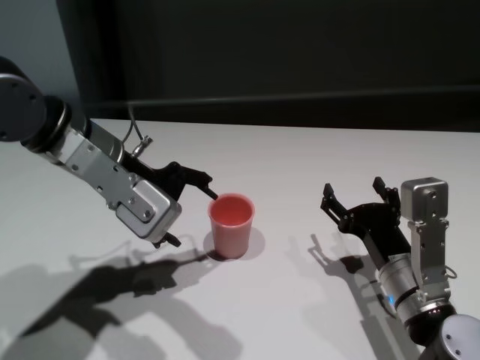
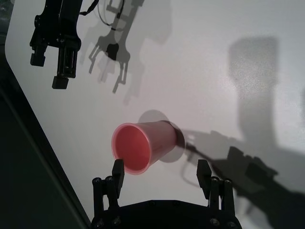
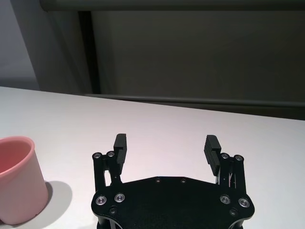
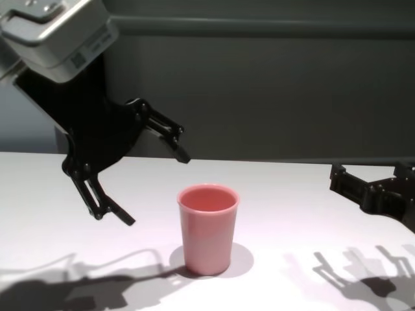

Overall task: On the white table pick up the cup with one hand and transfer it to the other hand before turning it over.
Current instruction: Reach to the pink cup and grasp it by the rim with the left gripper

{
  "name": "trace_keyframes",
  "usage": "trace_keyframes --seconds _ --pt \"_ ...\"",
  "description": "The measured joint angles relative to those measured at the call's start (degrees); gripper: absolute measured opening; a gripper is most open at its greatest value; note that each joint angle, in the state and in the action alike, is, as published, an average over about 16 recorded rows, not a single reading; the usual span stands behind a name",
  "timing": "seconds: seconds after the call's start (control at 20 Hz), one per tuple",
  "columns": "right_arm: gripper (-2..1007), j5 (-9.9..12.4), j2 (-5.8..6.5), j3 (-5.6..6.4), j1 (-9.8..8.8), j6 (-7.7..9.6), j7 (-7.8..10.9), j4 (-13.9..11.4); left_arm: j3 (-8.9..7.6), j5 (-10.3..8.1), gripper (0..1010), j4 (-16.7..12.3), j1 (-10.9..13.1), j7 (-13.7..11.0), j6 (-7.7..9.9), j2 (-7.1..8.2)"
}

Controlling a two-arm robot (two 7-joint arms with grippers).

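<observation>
The salmon-pink cup (image 1: 231, 225) stands upright, mouth up, near the middle of the white table (image 1: 300, 150). It also shows in the left wrist view (image 2: 143, 145), the right wrist view (image 3: 16, 181) and the chest view (image 4: 207, 230). My left gripper (image 1: 193, 210) is open and empty just left of the cup, close to its rim, fingers pointing at it without touching (image 2: 161, 168) (image 4: 155, 189). My right gripper (image 1: 352, 187) is open and empty, low over the table well to the cup's right (image 3: 166, 141) (image 4: 371, 172).
A dark wall runs behind the table's far edge (image 1: 300, 126). The arms cast shadows on the tabletop in front of the cup (image 1: 112, 292). The right gripper also shows far off in the left wrist view (image 2: 52, 52).
</observation>
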Motion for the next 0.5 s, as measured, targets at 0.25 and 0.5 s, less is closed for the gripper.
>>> trace_keyframes --seconds 0.25,0.5 --pt "1000 0.0 0.0 0.0 0.0 0.0 0.0 0.0 2.42 0.89 1003 2.7 -2.3 -1.4 -1.54 -2.18" --pt "1000 0.0 0.0 0.0 0.0 0.0 0.0 0.0 4.49 2.02 1003 5.3 -4.4 -2.1 -3.37 -4.19"
